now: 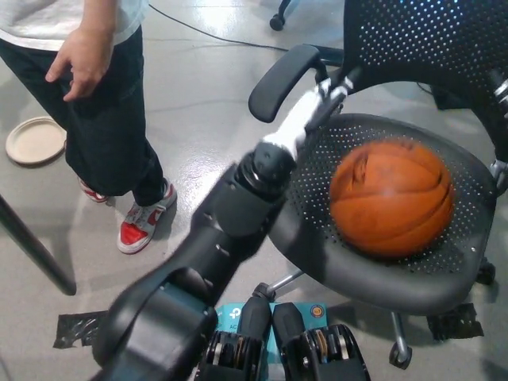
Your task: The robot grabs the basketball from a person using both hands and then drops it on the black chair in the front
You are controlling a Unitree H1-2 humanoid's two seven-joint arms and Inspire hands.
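Basketball (391, 198) sits on the seat of the black chair (373, 274), blurred, so you should judge it unsettled. Your left hand (317, 107) is clear of the ball near the armrest (278, 79), fingers apart, holding nothing. Your right hand (498, 95) barely shows at the edge; its state cannot be told. A person (95, 95) stands well apart.

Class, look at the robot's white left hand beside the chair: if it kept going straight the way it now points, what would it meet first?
The left hand points up and to the right, toward the black chair. Most likely it would meet the chair's mesh backrest first, close by the armrest; depth is unclear. The basketball lies off that line.
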